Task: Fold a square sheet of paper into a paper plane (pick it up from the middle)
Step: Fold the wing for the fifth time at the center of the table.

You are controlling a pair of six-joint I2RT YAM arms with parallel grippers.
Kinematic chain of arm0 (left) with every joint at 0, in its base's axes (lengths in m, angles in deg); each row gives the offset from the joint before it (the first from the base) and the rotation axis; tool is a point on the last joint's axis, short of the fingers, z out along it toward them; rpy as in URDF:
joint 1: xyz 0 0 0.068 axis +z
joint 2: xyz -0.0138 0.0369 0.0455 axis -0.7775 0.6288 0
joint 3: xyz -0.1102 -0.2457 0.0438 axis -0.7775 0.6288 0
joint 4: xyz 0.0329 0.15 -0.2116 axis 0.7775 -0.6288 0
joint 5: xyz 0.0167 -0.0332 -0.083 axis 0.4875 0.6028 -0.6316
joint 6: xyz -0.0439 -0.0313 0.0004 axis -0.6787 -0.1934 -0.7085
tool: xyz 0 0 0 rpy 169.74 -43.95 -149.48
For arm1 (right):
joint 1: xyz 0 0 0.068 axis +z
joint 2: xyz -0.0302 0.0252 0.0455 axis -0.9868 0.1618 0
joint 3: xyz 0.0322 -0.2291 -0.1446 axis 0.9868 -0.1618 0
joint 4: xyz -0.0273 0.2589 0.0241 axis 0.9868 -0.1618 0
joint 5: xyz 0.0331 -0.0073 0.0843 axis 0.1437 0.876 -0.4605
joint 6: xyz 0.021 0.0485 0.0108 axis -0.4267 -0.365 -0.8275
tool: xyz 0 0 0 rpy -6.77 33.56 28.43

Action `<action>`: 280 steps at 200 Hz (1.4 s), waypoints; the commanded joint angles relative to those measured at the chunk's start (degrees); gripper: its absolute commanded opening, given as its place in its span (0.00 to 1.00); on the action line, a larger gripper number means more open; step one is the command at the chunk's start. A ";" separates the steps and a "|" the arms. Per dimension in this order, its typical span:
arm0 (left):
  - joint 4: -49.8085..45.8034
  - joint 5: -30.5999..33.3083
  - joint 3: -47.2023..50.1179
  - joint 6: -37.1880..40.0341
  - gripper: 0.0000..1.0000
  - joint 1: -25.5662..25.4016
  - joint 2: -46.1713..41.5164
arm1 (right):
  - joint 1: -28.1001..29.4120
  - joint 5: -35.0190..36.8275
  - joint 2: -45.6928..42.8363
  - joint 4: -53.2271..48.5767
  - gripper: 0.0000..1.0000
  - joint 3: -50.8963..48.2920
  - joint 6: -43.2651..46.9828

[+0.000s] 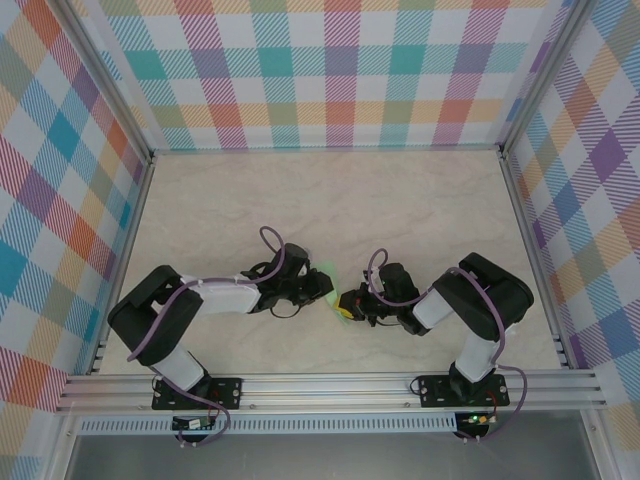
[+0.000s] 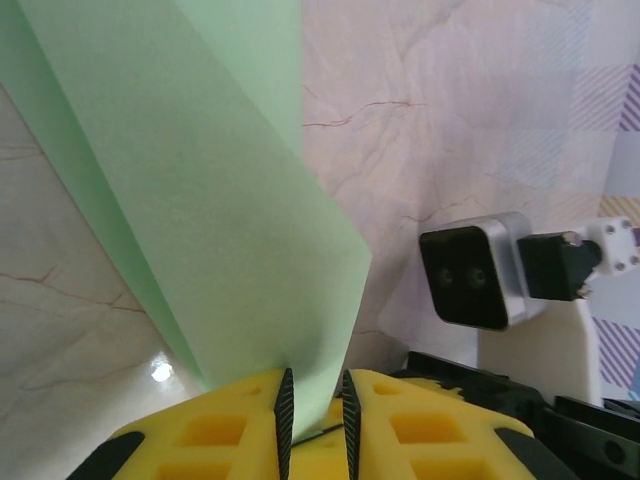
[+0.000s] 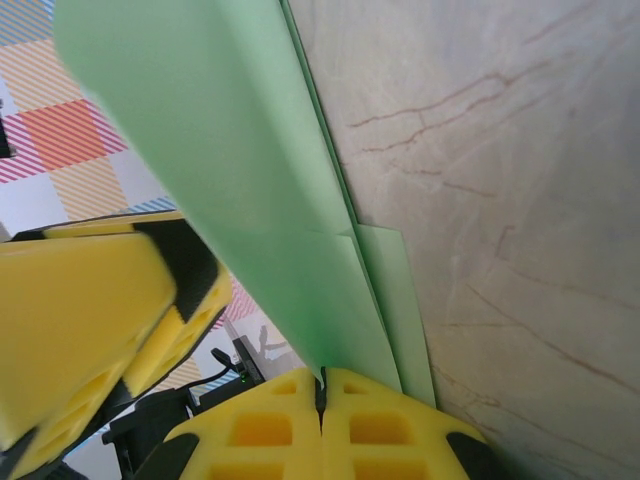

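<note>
1. One pale marbled counter [image 1: 300, 200] carries the work, and its near middle lies within both arms' reach.
2. Two arms, left arm [image 1: 190, 300] and right arm [image 1: 470, 300], bend inward until their tips nearly meet, probably so each can hold one side of a crease.
3. The sheet of paper [image 1: 327, 270] is already folded into a long green flap [image 2: 230, 250]. It stands up between the tips, its layers visible from the right wrist [image 3: 250, 180].
4. The right end effector [image 3: 322, 395] is closed tight on the paper's lower edge and anchors it.
5. The left end effector [image 2: 315, 410] has its jaws narrowly apart with the paper between them. Whether it is pinching yet, I cannot tell.
</note>
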 commanded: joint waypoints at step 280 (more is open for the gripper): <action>-1.43 -1.86 -3.40 3.75 0.23 -0.67 8.76 | 0.36 0.14 -10.95 -43.82 0.13 7.93 17.60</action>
